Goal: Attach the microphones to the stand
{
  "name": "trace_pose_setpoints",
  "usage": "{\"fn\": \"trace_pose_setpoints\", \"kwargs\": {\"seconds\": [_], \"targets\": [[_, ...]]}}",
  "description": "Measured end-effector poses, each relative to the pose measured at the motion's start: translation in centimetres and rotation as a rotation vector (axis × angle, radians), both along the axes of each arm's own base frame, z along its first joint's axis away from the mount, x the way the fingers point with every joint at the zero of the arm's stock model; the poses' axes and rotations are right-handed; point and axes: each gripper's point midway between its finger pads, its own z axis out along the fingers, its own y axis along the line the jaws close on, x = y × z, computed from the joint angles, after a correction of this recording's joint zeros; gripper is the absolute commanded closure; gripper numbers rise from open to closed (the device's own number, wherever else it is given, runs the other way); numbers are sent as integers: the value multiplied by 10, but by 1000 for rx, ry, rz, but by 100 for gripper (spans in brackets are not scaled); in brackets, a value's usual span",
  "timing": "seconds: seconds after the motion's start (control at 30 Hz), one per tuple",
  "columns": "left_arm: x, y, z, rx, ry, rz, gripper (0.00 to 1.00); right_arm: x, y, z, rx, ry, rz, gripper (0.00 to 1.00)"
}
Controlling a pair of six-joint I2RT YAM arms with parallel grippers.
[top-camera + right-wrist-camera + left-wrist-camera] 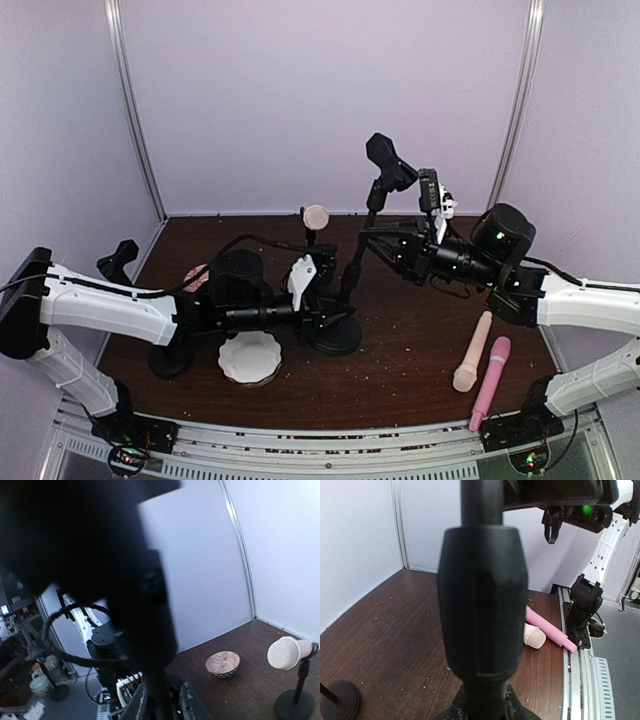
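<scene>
A black microphone stand (pixel 352 270) rises from a round base in the middle, with an empty clip at its top. My left gripper (pixel 328 300) is shut on its lower pole, whose thick collar (pixel 482 605) fills the left wrist view. My right gripper (pixel 368 240) is closed round the upper pole (pixel 160 695), one finger on each side. One cream microphone (pixel 316 217) sits in a small stand at the back and shows in the right wrist view (pixel 287 652). Another cream microphone (pixel 472 352) and the pink microphone (pixel 490 382) lie on the table at the right.
A white scalloped bowl (pixel 250 357) sits by the stand's base. A patterned bowl (pixel 222 663) is at the back left. A second small black stand (pixel 120 262) stands at the left. The loose microphones lie near the table's right edge (pixel 550 627).
</scene>
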Motion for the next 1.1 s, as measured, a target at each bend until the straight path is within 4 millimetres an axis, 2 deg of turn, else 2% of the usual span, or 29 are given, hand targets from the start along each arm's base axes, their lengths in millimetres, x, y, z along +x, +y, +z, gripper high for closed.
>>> {"fn": "trace_pose_setpoints", "kwargs": {"seconds": [0.07,0.2,0.3,0.6,0.73,1.1], "targets": [[-1,1,-4,8,4,-5,100,1,-1,0,-3,20,-18,46],[-2,2,-10,25,16,-4,100,10,-12,1,-3,53,-112,42],[1,3,-12,32,24,16,100,14,-16,-5,-10,85,-169,41],[16,8,-16,73,47,112,100,19,-3,-55,-154,221,-249,44],[18,7,-12,64,51,118,100,18,6,-71,-207,259,-246,49],[18,8,-15,72,68,123,100,19,20,-78,-218,306,-209,75]]}}
